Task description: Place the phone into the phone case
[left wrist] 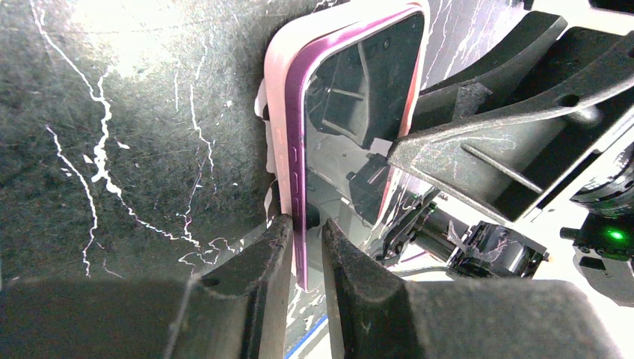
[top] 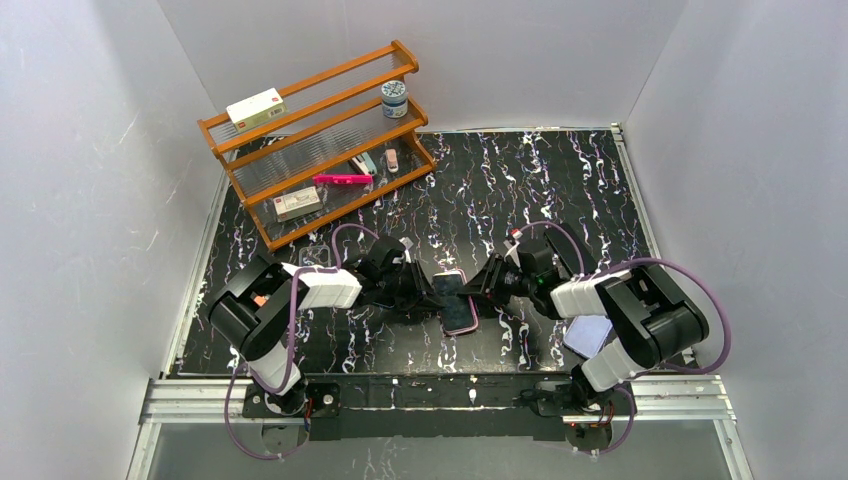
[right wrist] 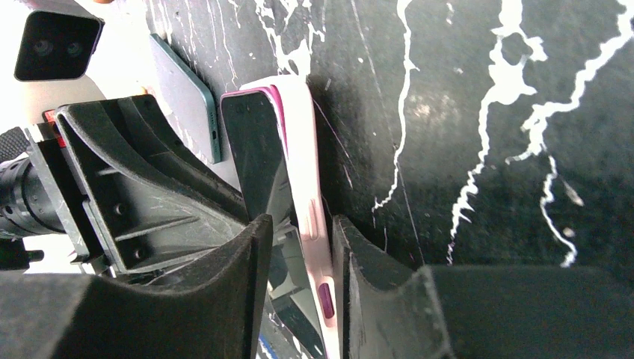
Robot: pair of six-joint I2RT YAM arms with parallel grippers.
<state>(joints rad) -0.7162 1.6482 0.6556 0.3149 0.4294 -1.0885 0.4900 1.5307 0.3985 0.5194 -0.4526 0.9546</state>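
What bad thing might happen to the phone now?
The left gripper pinches only a thin edge of the phone, so it might slip and drop onto the table. The phone's purple side looks not fully seated in the pink phone case, so a squeeze from the right gripper might pop it out.

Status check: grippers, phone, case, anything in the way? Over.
Left gripper shut on phone edge. Right gripper straddles phone and pink case, grip unclear. Phone only partly seated. Green slab close beside.
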